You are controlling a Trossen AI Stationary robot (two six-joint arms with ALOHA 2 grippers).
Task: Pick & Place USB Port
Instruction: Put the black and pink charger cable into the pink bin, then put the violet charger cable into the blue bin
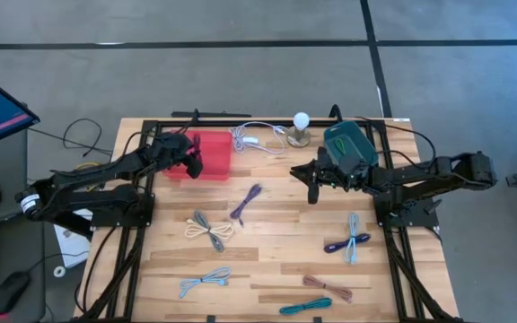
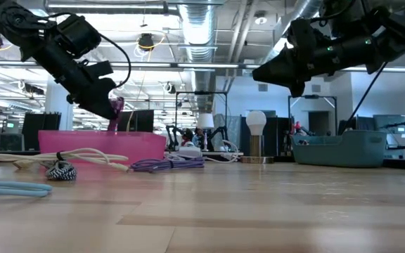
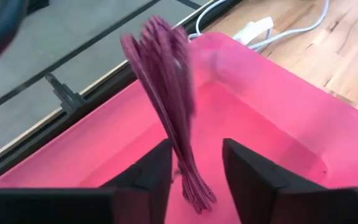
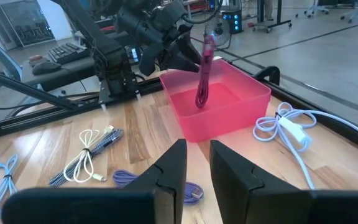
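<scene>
Bundled magenta cable (image 3: 166,106) hanging upright over the pink bin (image 3: 278,106), lower end between the left gripper's (image 3: 194,165) fingers (image 3: 250,171), which stand apart on either side of it. Whether still touching a finger: cannot tell. In the right wrist view, same cable (image 4: 205,71) seen vertical above the middle of the pink bin (image 4: 241,115), left gripper (image 4: 166,46) to the left of it.

In the high view, pink bin (image 1: 209,157) left of centre in the upper half of the wooden surface (image 1: 276,274), left gripper (image 1: 189,154) over its left side. Right gripper (image 1: 314,184) right of centre, raised, beside a teal bin (image 1: 346,144); fingers (image 4: 169,168) a narrow gap apart, nothing between them.

Scattered on the surface: purple cable (image 1: 246,202) at centre, white-and-grey cable (image 1: 208,229) below it to the left, light blue cable (image 1: 205,281) lower left, pale grey cable (image 1: 353,235) crossed by a dark purple one (image 1: 341,245) at right, brown cable (image 1: 328,286) and teal cable (image 1: 306,307) at the bottom. White cord (image 1: 257,140) and a bulb on a stand (image 1: 301,128) at the top edge.
</scene>
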